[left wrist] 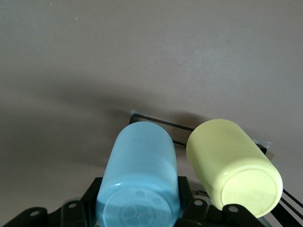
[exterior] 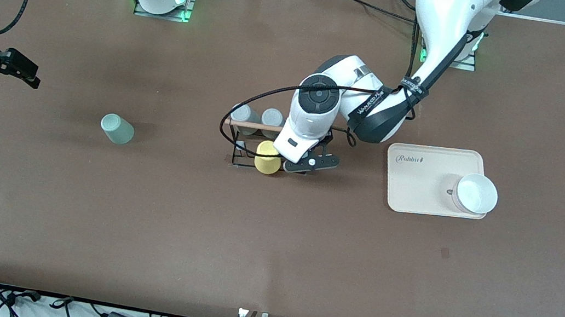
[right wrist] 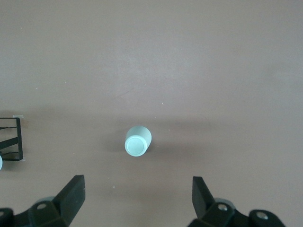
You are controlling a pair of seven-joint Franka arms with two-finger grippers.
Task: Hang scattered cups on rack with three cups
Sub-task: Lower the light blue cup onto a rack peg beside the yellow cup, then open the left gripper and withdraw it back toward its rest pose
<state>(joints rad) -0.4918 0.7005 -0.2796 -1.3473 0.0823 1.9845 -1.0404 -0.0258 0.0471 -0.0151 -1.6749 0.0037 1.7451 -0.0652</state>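
Observation:
My left gripper [exterior: 301, 164] is at the black wire rack [exterior: 237, 148] and is shut on the light blue cup [left wrist: 139, 170], one finger on each side. The blue cup is hidden under the hand in the front view. A yellow cup [exterior: 267, 158] hangs on the rack right beside it and also shows in the left wrist view [left wrist: 232, 168]. Two grey cups [exterior: 245, 114] [exterior: 272, 117] sit by the wooden dowel [exterior: 256, 126]; a third is hidden. The sage green cup [exterior: 117, 129] lies on the table and also shows in the right wrist view [right wrist: 138, 141]. My right gripper [exterior: 20, 68] is open and empty, up over the table's right-arm end, its fingertips [right wrist: 72, 195] wide apart.
A cream tray [exterior: 421, 194] holds a white mug [exterior: 476, 194] toward the left arm's end. A black cable [exterior: 246, 101] loops from the left arm over the rack. A corner of the rack [right wrist: 13, 137] shows in the right wrist view.

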